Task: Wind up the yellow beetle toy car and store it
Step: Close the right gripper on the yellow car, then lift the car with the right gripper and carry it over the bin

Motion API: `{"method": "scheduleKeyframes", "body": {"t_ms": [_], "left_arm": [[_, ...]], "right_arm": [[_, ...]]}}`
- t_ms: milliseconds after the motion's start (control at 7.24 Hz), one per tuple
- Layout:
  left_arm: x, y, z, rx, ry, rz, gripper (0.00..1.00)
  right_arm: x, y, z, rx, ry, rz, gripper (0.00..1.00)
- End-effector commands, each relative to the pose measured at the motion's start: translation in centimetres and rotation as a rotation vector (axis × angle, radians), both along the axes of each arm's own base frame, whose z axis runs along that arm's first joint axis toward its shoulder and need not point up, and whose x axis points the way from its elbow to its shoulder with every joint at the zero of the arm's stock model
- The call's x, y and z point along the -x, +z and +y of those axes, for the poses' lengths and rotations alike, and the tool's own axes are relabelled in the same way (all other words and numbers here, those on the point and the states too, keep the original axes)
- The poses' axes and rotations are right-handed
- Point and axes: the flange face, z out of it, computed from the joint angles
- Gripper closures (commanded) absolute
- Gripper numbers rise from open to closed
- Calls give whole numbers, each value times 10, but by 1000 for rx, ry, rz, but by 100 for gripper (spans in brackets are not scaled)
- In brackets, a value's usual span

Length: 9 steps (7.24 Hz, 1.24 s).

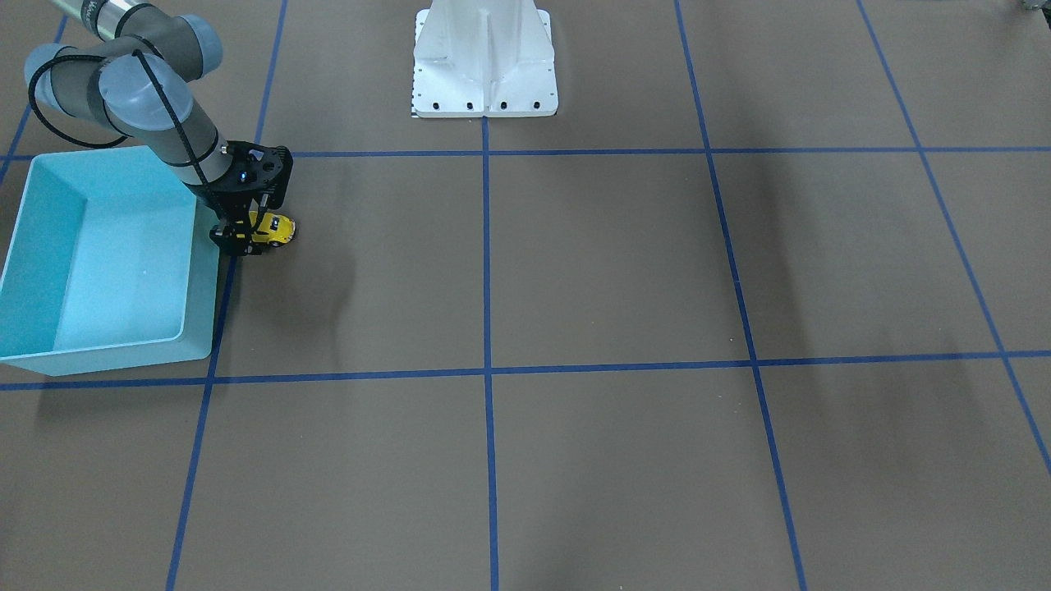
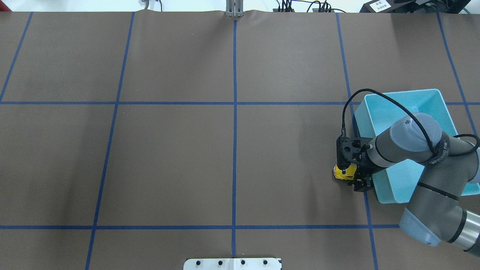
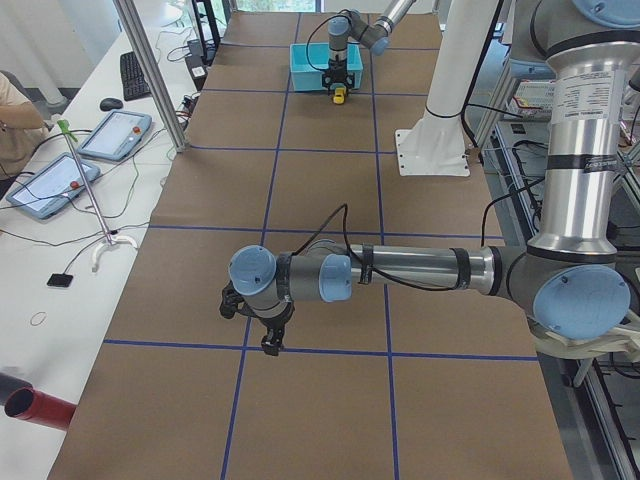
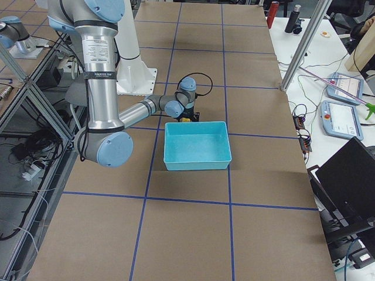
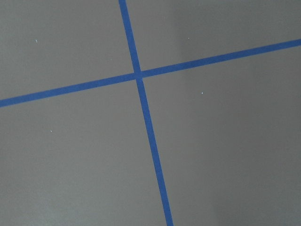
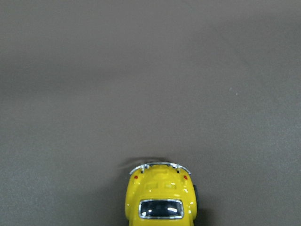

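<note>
Resting wheels-down on table [image 1: 575,271]: yellow beetle toy car [image 1: 277,231], just beside light blue bin [image 1: 201,279], outside it. Likely light, rigid, with glossy rounded shell, so slippery over roof. Best hold low across flanks, leaving wheels free for pull-back winding. Right gripper [image 1: 250,227] straddles car; whether fingers are clamped on it unreadable. Left gripper [image 3: 265,335] well apart over bare table; finger spacing unreadable.

The table [image 2: 168,157] is covered in a brown sheet marked into large squares by blue tape lines [image 2: 235,150]. On it stand a light blue bin [image 2: 397,103] near the right end, a yellow toy car [image 2: 343,172] just beside the bin's wall, and the robot's white base plate [image 1: 484,74].
</note>
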Motion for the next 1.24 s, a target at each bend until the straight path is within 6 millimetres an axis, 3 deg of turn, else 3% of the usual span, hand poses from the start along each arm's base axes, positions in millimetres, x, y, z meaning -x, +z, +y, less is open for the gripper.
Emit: {"method": "scheduleKeyframes", "body": {"t_ms": [0,276,414,552,690,828,1105], "left_arm": [[2,0,1,16,-3,-5,0],[16,0,7,34,-38,-6,0],[30,1,12,27,-62,-6,0],[29,0,11,19,-60,-8,0],[28,0,11,22,-60,-8,0],[29,-1,11,24,-62,-11,0],[30,-1,11,23,-63,-11,0]], "right_arm": [[-3,-11,4,-3,-12,-22,100],[-21,-54,10,2,-4,-39,100],[-23,-97,2,23,-2,-48,100],[-38,-143,-35,53,46,-73,100],[-65,-166,-58,74,71,-89,100],[-94,-167,-66,32,51,-112,100],[-174,-110,-45,-15,-32,-104,100]]}}
